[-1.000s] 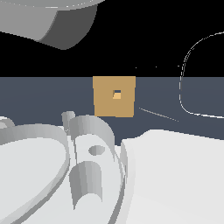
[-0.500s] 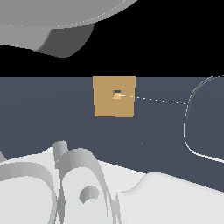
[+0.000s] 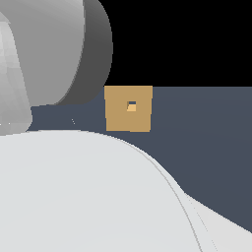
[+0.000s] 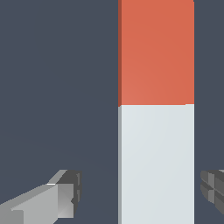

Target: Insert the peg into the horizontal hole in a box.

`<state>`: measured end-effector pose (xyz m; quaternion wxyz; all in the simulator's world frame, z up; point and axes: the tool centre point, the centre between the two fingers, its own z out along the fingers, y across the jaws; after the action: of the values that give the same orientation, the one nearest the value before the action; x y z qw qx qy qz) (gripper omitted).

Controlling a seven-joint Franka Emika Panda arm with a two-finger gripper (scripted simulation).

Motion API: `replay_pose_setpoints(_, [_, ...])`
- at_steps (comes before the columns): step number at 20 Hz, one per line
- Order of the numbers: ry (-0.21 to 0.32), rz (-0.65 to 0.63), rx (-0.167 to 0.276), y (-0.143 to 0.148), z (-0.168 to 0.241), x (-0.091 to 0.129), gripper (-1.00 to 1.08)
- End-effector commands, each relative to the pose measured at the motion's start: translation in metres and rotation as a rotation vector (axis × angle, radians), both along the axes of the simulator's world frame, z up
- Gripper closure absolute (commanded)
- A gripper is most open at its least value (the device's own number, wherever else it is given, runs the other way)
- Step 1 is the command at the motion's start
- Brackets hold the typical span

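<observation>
In the wrist view the peg [image 4: 156, 52] lies flat on the dark floor; one half is orange-red and the other half [image 4: 156, 166] is white. My gripper [image 4: 140, 192] is open above the white half, with one fingertip [image 4: 65, 192] on each side of it and gaps to the bar. In the exterior view the tan box [image 3: 118, 118] stands on the floor with its small square hole [image 3: 131, 106] facing the camera. The peg and gripper are hidden there behind my arm.
My white arm [image 3: 74, 187] fills the lower and left parts of the exterior view, with a grey link [image 3: 54, 49] above. The dark grey floor [image 3: 206, 133] runs around the box.
In the exterior view my arm has swung across the picture and now covers its lower left. The box has not moved.
</observation>
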<state>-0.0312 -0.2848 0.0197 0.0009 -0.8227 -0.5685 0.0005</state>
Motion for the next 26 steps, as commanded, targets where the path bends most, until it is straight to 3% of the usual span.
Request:
replay_pose_setpoints(1, [-0.002,0.000,-0.001,-0.001,-0.003,0.001,-0.92])
replay_pose_setpoints(2, [-0.002,0.000,-0.001,-0.001,-0.003,0.001,-0.92])
replay_pose_setpoints(3, [-0.002,0.000,-0.001,-0.001,-0.003,0.001,1.08])
replay_pose_setpoints(17, [-0.002,0.006,-0.001,0.007,-0.001,0.003,1.08])
replay_pose_setpoints(22, [-0.002,0.030,-0.001,0.037,0.007,0.009,1.08])
replay_pose_setpoints(26, [-0.002,0.063,-0.001,0.078,0.018,0.017,1.08])
